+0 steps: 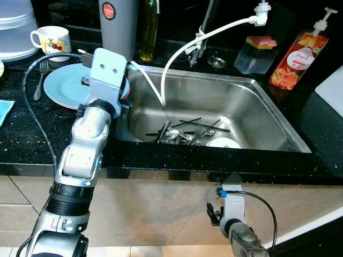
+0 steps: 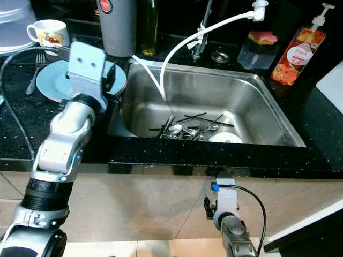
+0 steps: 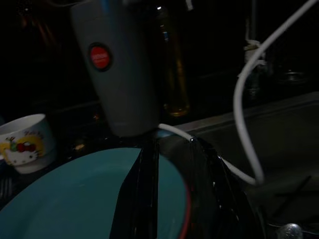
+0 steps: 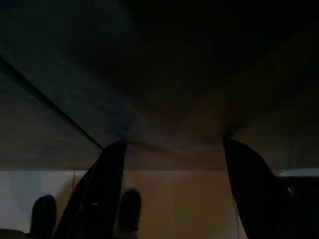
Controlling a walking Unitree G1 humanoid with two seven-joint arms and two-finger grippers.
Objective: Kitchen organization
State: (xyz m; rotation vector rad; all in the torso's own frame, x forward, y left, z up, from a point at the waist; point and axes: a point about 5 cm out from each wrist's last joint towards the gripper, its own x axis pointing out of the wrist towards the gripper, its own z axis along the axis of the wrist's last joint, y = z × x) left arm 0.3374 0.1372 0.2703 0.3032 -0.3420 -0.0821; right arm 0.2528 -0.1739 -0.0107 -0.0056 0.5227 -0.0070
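My left gripper (image 3: 172, 194) is reaching over the black speckled stone counter (image 1: 32, 144), its two black fingers set a narrow gap apart and well above the red-edged rim of the round light-blue plate (image 1: 67, 85) at the plate's 3 o'clock side. The plate lies flat on the counter just beside the stainless steel sink (image 1: 252, 112), which sits at 3 o'clock from it. At the plate's 9 o'clock a metal fork (image 1: 40, 80) lies on the counter, and at 11 o'clock stands a white mug with a cartoon print (image 1: 51, 39). A tall grey cylinder with a red round badge (image 1: 119, 24) stands at 1 o'clock from the plate. In the sink basin lie black chopsticks and metal spoons (image 1: 185, 131) with a white dish (image 1: 223, 143) at their 4 o'clock. My right gripper (image 4: 172, 194) hangs idle below the counter edge, fingers spread wide and empty
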